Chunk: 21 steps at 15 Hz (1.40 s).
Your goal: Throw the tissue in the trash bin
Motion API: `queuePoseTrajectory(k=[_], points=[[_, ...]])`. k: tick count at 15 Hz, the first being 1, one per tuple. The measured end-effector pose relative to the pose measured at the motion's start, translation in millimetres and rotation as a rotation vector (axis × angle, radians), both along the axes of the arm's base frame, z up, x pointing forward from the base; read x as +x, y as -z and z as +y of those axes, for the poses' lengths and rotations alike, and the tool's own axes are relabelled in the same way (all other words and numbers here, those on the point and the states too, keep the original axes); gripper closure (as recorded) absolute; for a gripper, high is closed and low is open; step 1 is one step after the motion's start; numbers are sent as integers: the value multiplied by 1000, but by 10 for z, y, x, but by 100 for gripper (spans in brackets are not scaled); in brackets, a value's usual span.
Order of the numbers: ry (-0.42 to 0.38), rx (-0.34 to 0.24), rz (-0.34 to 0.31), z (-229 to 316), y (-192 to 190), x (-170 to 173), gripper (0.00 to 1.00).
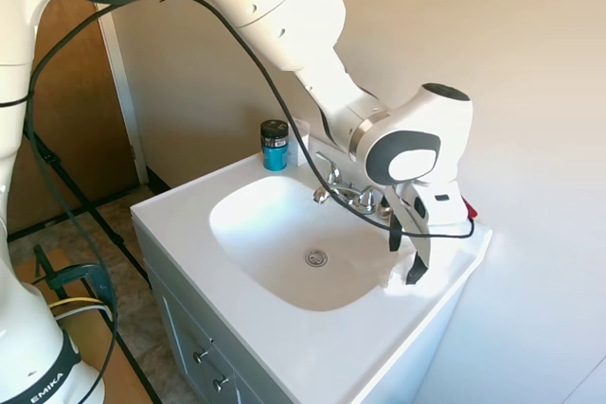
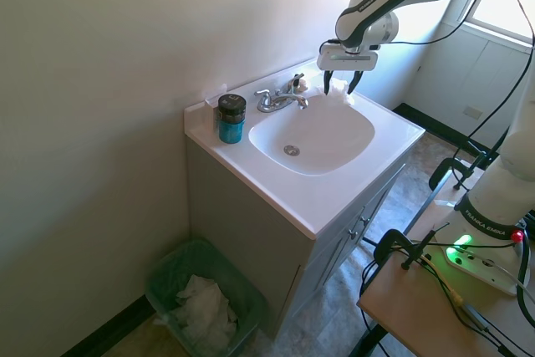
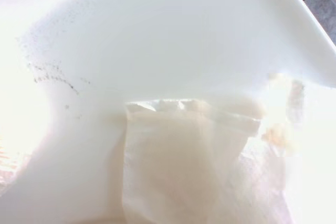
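Note:
The tissue (image 2: 341,99) is a small white wad lying on the white counter at the sink's back corner, beside the faucet. In the wrist view the tissue (image 3: 184,166) fills the lower middle as thin, creased paper, seen from very close. My gripper (image 2: 341,87) hangs right above it, open, with one dark finger on each side of the wad. In the first exterior view the gripper (image 1: 405,257) points down at the counter's right end, and the tissue is lost in the white glare. The green mesh trash bin (image 2: 167,277) stands on the floor left of the cabinet, with white paper inside.
A chrome faucet (image 2: 280,99) stands just left of the gripper, at the back of the sink basin (image 2: 313,135). A teal jar with a black lid (image 2: 231,119) sits at the counter's back left corner. The wall runs close behind the counter.

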<state>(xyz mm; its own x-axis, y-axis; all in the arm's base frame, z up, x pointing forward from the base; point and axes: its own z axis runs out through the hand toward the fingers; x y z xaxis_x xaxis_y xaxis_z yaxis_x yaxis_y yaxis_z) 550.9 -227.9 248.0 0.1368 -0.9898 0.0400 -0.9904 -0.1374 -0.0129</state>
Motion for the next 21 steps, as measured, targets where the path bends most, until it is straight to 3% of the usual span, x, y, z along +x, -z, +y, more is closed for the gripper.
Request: queuePoseTrajectory(k=[16, 21], points=[[-17, 58, -26, -95, 11, -5, 100], [-22, 64, -99, -80, -403, 61, 100]])
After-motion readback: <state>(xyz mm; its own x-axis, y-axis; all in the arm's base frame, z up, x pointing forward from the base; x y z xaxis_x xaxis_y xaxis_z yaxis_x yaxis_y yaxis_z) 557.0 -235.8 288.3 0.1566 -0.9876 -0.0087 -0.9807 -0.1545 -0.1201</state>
